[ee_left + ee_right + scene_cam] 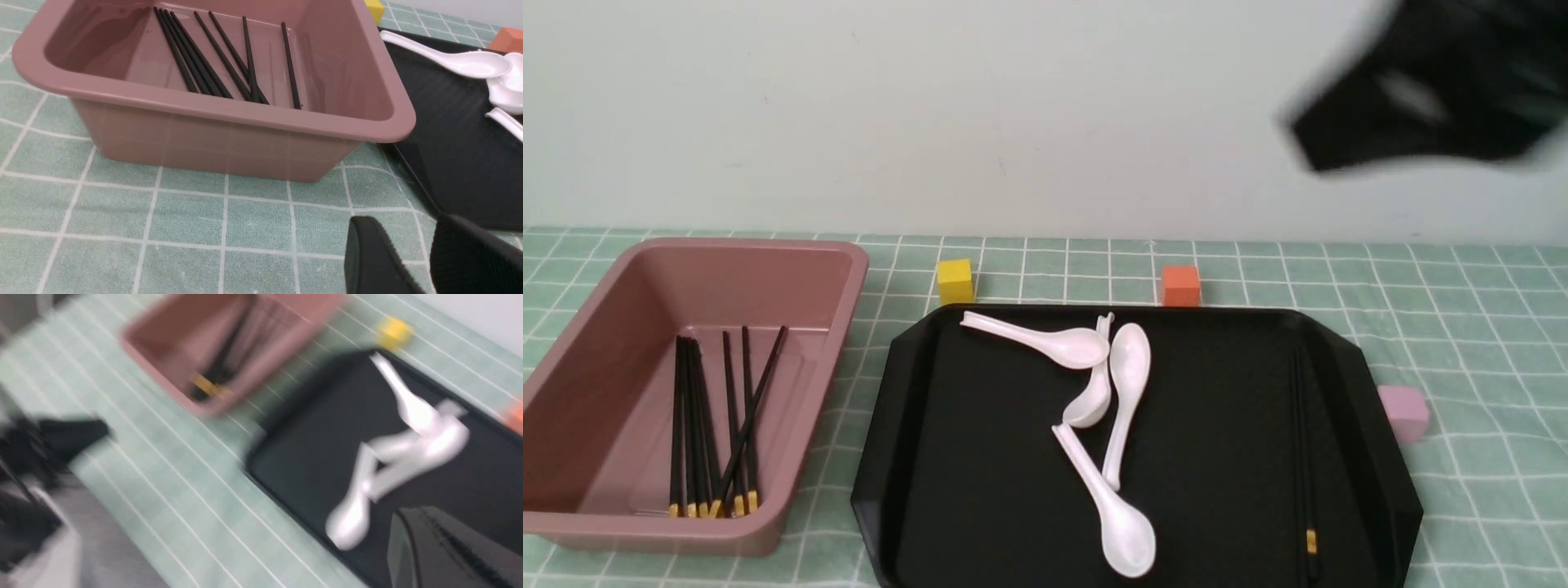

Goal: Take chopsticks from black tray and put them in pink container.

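Front view, strip between: a narrow band of checked cloth (827,482) separates the container (809,392) from the tray (1392,490).
Tray edges: low raised rim, cut-off far corners; the near edge runs out of sight.
Far edge: yellow cube (955,282) and orange cube (1180,287) close behind it.
Right edge: pink cube (1404,413) just beside the tray, more cloth beyond.
Open room: bare black tray between the spoons (1128,535) and the chopsticks (1304,457) on the right.
Chopsticks in tray: two, long, thin and black, side by side, pointing away from me; one gold band shows toward the near end.
Chopsticks in container: several, gold-banded ends near, one slanting across others.
Right arm (1429,90): blurred, high over the far right.

Left wrist view, container: thick rounded rim, cloth around its base; one chopstick lies apart from the bunch.
Left gripper (404,222): jaws parted, nothing between them, over cloth.

Right wrist view, right gripper (419,512): jaws closed together, holding nothing I can see.
Chopsticks there: smeared by blur in the container, gold bands just readable.
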Robot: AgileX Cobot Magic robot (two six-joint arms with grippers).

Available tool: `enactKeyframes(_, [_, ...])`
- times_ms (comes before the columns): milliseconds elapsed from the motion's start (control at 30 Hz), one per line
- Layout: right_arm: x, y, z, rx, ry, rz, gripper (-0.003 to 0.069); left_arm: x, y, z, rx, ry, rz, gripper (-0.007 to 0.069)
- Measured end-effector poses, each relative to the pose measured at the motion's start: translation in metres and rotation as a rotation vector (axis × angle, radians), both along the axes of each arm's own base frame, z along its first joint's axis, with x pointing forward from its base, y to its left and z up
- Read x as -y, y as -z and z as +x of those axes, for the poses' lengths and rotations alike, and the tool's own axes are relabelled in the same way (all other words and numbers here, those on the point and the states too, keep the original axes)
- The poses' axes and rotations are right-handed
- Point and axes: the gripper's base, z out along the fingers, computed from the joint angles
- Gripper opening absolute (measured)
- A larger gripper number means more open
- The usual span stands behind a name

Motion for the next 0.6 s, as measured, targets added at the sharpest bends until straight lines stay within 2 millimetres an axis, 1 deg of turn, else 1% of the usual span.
enactKeyframes(67, [0.024, 0.015, -0.019, 0.045, 0.031, 0.007, -0.0004, 0.000, 0.000, 0.000, 0.000, 0.000, 0.000, 0.0238])
enactKeyframes(100, [0.038, 0.027, -0.032, 0.081, 0.043, 0.022, -0.0004, 0.000, 0.000, 0.000, 0.000, 0.000, 0.000, 0.0238])
enactKeyframes(167, [0.055, 0.049, -0.048, 0.156, 0.052, 0.082, -0.0003, 0.000, 0.000, 0.000, 0.000, 0.000, 0.000, 0.0238])
enactKeyframes(200, [0.062, 0.061, -0.055, 0.217, 0.054, 0.139, -0.0002, 0.000, 0.000, 0.000, 0.000, 0.000, 0.000, 0.0238])
enactKeyframes(233, [0.067, 0.081, -0.061, 0.250, 0.056, 0.175, -0.0003, 0.000, 0.000, 0.000, 0.000, 0.000, 0.000, 0.0238])
enactKeyframes(267, [0.072, 0.096, -0.066, 0.292, 0.058, 0.222, -0.0003, 0.000, 0.000, 0.000, 0.000, 0.000, 0.000, 0.0238])
enactKeyframes(300, [0.076, 0.104, -0.070, 0.321, 0.060, 0.255, -0.0003, 0.000, 0.000, 0.000, 0.000, 0.000, 0.000, 0.0238])
enactKeyframes(367, [0.079, 0.136, -0.074, 0.372, 0.063, 0.319, -0.0003, 0.000, 0.000, 0.000, 0.000, 0.000, 0.000, 0.0238])
enactKeyframes(400, [0.078, 0.149, -0.074, 0.385, 0.062, 0.332, -0.0001, 0.000, 0.000, 0.000, 0.000, 0.000, 0.000, 0.0238])
enactKeyframes(433, [0.078, 0.155, -0.073, 0.399, 0.061, 0.343, -0.0001, 0.000, 0.000, 0.000, 0.000, 0.000, 0.000, 0.0238])
enactKeyframes(467, [0.076, 0.168, -0.071, 0.402, 0.059, 0.339, 0.0000, 0.000, 0.000, 0.000, 0.000, 0.000, 0.000, 0.0238])
enactKeyframes(533, [0.073, 0.181, -0.068, 0.413, 0.054, 0.335, 0.0001, 0.000, 0.000, 0.000, 0.000, 0.000, 0.000, 0.0238])
enactKeyframes(600, [0.071, 0.189, -0.065, 0.415, 0.051, 0.330, 0.0001, 0.000, 0.000, 0.000, 0.000, 0.000, 0.000, 0.0238])
